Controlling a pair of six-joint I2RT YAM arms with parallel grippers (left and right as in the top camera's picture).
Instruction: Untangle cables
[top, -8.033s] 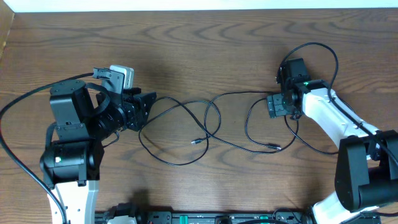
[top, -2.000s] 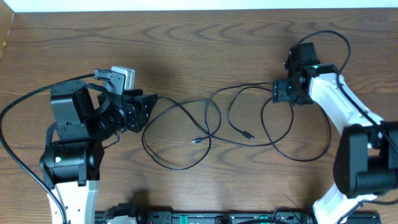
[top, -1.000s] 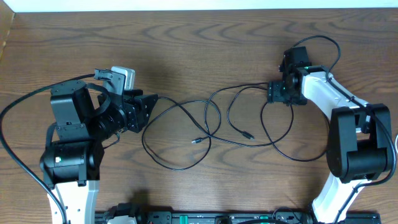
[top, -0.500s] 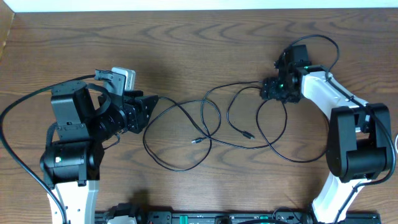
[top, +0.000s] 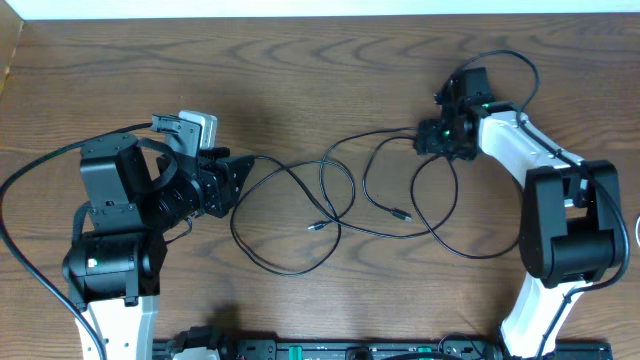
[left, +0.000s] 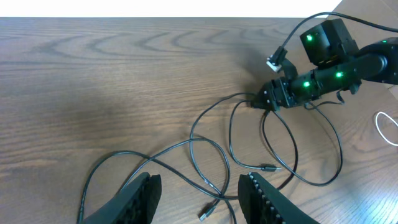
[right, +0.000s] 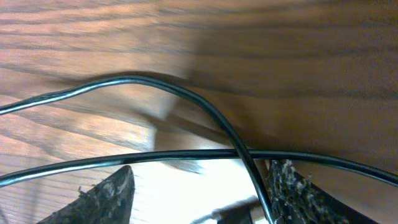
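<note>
Wood-grain table (top: 330, 70), viewed from above and from both wrists. At mid-frame in the overhead view the black cables (top: 365, 182) lie as overlapping loops that cross at several places, with two plug ends (top: 318, 227) lying free among them. At centre left, the left gripper (left: 200, 190) stands partly open and grasps nothing. At upper right, the right gripper (right: 199, 183) has its jaws apart astride two crossing strands, with neither visibly clamped. Judged progress: early, as the crossings are not yet separated.
</note>
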